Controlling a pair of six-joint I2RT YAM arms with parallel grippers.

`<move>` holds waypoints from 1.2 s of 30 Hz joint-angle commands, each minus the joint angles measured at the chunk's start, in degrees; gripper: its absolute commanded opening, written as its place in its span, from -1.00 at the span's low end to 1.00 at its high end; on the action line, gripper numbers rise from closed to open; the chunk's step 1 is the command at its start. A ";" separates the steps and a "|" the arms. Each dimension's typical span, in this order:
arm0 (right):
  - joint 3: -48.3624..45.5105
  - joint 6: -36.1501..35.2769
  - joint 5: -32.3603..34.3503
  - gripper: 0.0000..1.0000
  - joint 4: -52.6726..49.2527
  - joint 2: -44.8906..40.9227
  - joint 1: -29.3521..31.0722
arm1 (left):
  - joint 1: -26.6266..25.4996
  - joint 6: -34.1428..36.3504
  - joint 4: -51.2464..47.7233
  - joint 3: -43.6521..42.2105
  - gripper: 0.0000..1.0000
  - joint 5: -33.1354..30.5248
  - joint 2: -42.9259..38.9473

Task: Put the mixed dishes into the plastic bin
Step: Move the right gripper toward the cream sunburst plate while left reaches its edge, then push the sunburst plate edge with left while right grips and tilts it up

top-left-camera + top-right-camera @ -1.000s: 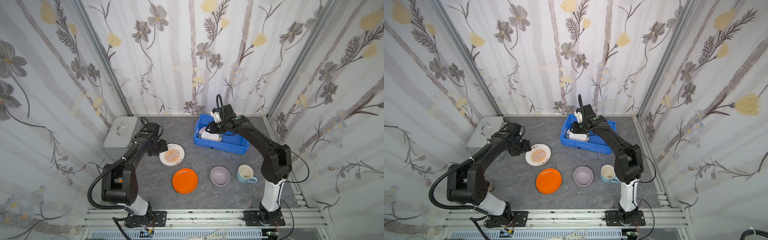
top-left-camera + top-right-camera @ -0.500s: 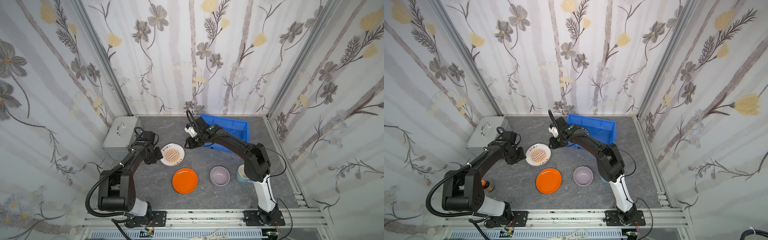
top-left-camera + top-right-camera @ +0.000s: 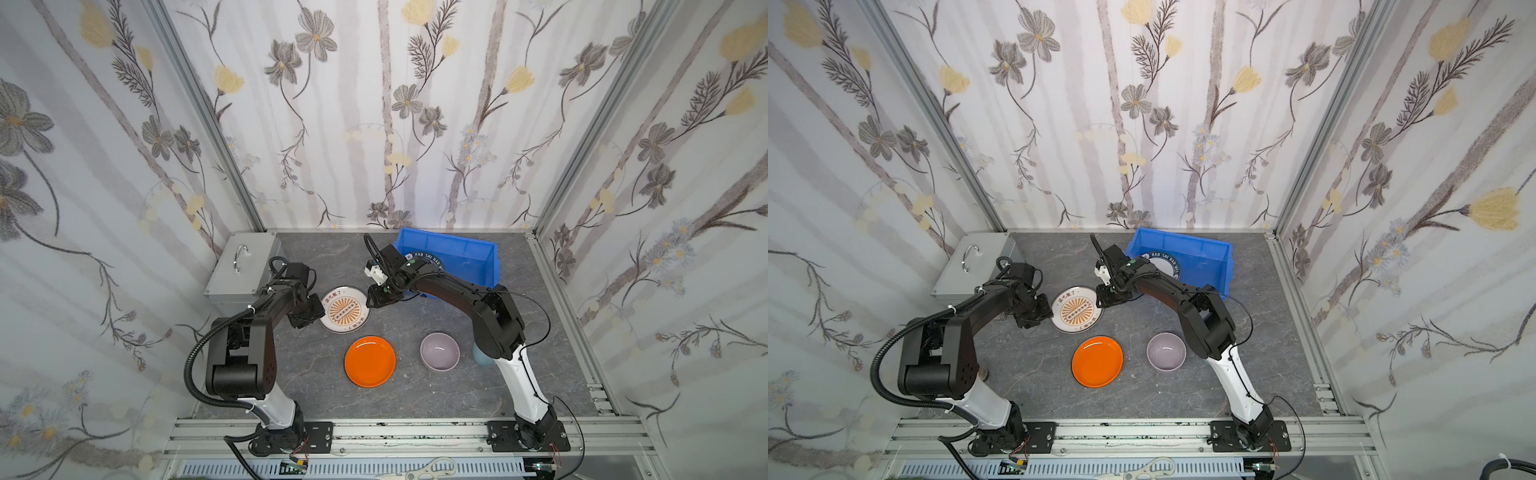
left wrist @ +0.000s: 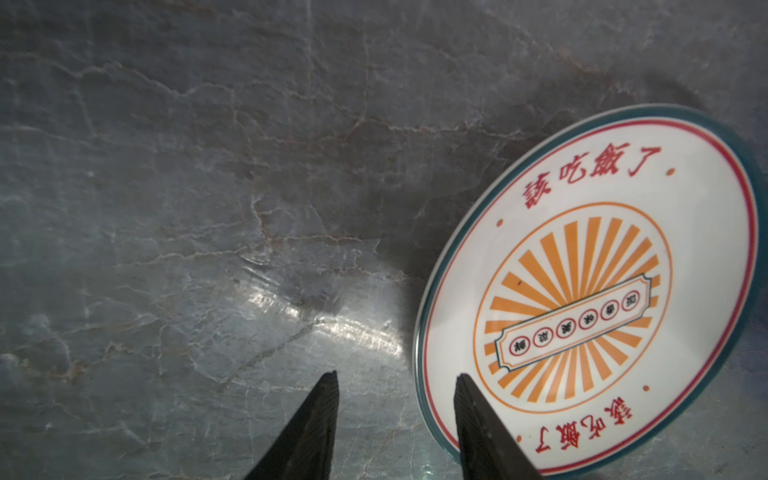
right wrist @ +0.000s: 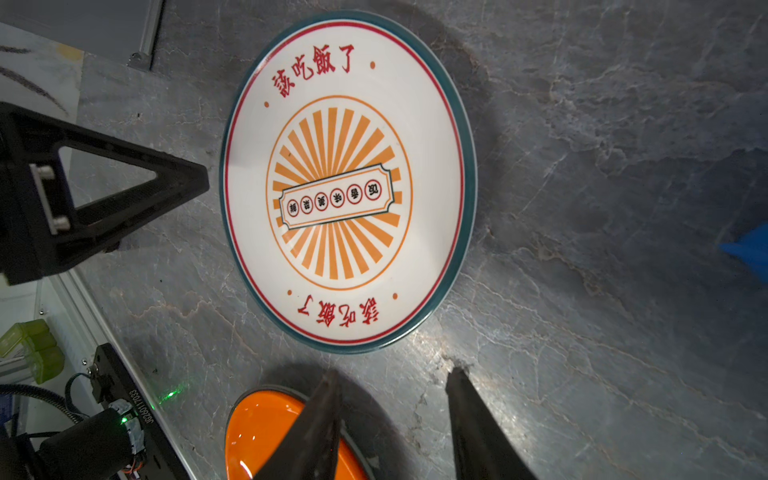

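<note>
the blue plastic bin (image 3: 469,255) stands at the back of the table (image 3: 449,399) with the green-lettered white plate (image 3: 1163,261) inside it. the sunburst plate (image 3: 344,309), orange plate (image 3: 370,360) and lilac bowl (image 3: 439,351) lie on the table outside it. the left gripper (image 4: 395,380) is spread with one finger over the sunburst plate's rim, and the right gripper (image 5: 392,376) is spread and empty beside that plate.

Pale-blue round ceramic mug (image 3: 480,359) is nearly all hidden behind the right arm (image 3: 494,328), toward the grey stone tabletop (image 3: 540,291)'s front right corner. White round plate with dark-green lettered rim (image 3: 430,261) is half covered too.
</note>
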 commanded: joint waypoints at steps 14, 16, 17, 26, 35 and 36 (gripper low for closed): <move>3.24 0.45 0.79 -0.14 0.29 5.80 -0.09 | 0.50 2.48 -0.76 5.30 -0.27 0.91 6.93; 3.48 0.66 0.55 -0.14 0.46 6.24 -0.06 | 0.58 2.75 -0.81 5.60 -0.30 1.18 7.42; 3.64 0.79 0.33 -0.14 0.62 6.49 -0.05 | 0.57 2.89 -0.98 5.83 -0.30 1.22 7.63; 6.08 1.51 -1.06 -0.14 0.81 8.98 -0.61 | 0.58 3.64 -1.11 6.13 -0.43 1.57 9.47; 6.63 1.42 -3.99 -0.16 2.29 10.15 -0.81 | 0.58 3.69 -0.59 5.98 -0.51 2.90 9.97; 6.61 1.43 -4.32 -0.16 2.49 10.29 -0.83 | 0.58 3.71 -0.48 5.97 -0.53 3.09 10.00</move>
